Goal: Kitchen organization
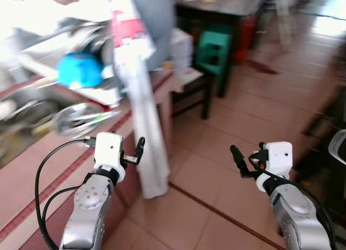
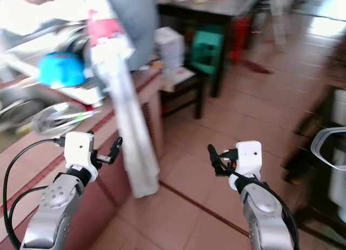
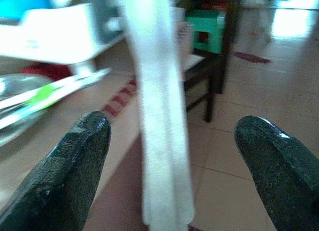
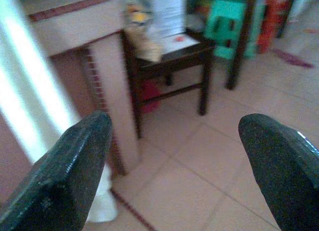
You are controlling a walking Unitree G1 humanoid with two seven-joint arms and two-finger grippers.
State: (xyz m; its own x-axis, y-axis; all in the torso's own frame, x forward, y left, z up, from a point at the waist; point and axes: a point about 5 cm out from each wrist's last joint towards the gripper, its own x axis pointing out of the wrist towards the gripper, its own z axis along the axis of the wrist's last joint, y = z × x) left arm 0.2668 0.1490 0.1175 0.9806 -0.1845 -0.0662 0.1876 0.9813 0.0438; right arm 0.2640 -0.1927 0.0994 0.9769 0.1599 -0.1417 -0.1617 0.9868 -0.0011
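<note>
Reaching forward, both arms hold their jaws apart near the counter (image 1: pixel 48 169).

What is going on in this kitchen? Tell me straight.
Nothing is being handled at the moment. The robot stands at the end of a tiled pinkish counter with both arms raised. Its left gripper is open beside a long white cloth hanging at the counter's end, and its right gripper is open over the tiled floor, holding nothing. On the counter sit a blue bowl-like item and a shiny metal plate. Ahead stand a dark wooden stool and a green plastic stool. The head views are blurred.
</note>
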